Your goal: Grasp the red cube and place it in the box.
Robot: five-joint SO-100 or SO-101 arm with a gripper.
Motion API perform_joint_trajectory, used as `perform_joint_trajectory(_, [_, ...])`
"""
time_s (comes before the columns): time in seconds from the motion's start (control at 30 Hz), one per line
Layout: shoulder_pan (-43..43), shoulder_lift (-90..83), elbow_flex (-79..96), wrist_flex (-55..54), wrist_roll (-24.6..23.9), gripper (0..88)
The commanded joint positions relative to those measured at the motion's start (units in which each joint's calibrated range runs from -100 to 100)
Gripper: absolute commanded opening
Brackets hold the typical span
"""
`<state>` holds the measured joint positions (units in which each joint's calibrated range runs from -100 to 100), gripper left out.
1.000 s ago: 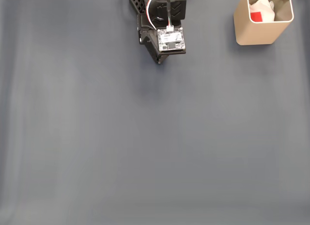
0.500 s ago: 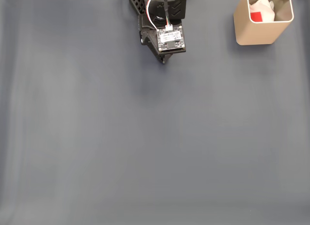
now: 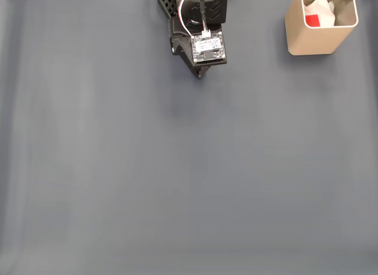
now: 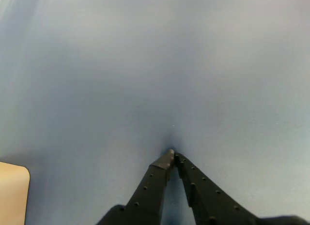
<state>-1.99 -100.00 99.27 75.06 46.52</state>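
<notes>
While the pincer is seen closed w/ tips together and nothing between, low over bare grey counter, red cube is seen inside box at fixed view's top-right corner. Arm base is at top edge; wide open counter elsewhere.

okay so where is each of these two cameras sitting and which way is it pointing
Fixed view: above, looking straight down on the grey table; the folded arm at top, the box holding the red cube.
Wrist view: on the arm, looking along the gripper, fingers closed.
Shared: table, and probably the box.
</notes>
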Motion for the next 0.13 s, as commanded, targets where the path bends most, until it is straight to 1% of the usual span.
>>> perform_joint_trajectory(0.0, [-0.1,0.09,0.55,0.89,0.2,0.8])
perform_joint_trajectory(0.1, [-0.1,0.09,0.55,0.89,0.2,0.8])
